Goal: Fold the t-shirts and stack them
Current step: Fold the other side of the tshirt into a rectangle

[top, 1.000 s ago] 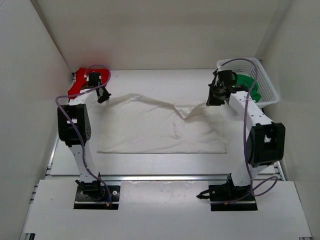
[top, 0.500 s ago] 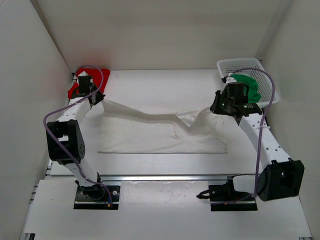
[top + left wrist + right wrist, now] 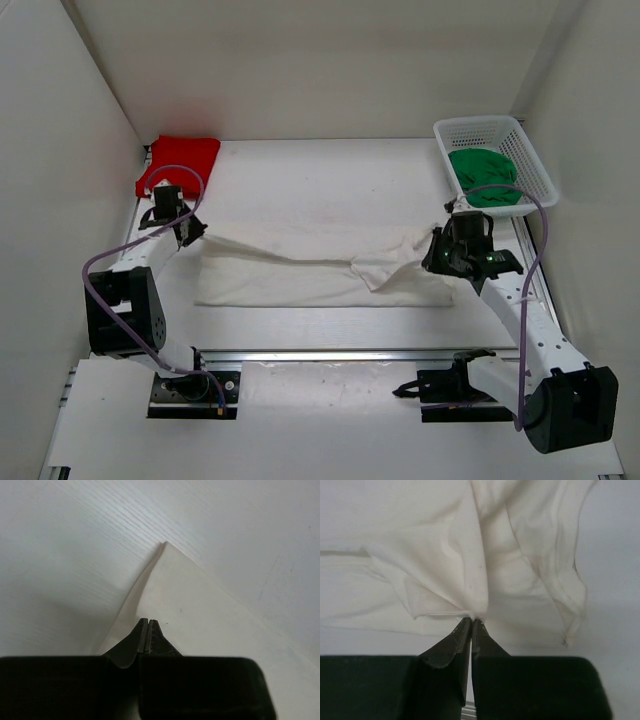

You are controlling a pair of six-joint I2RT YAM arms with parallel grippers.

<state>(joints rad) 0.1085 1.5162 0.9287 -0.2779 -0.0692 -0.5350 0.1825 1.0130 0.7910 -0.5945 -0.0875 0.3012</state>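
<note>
The white t-shirt (image 3: 300, 285) lies spread in the middle of the table (image 3: 320, 170), wide from left to right, and both arms have hold of it. The left gripper (image 3: 193, 232) is at the far left corner of the cloth. Its jaws are pressed together with only a thin line between them, and the corner of the shirt is pinched there. In the left wrist view the cloth goes away from the tips of the left gripper (image 3: 148, 622) as a flat, pointed flap.

The right gripper (image 3: 437, 262) is at the right side of the same shirt, low over the table, and it is also closed tight on the fabric. In its own wrist view a bunch of folds is gathered just at the tips of the right gripper (image 3: 471, 621), and the wrinkles spread from that place like a fan. Between the two grippers the far edge of the shirt runs as a wrinkled, sagging line. The near edge lies flat on the table.

The red t-shirt (image 3: 180, 162) sits as a folded block in the far left corner, behind the left gripper and apart from it. The green t-shirt (image 3: 483, 178) lies crumpled inside the white basket (image 3: 523, 140) at the far right, behind the right gripper and not touching it.
</note>
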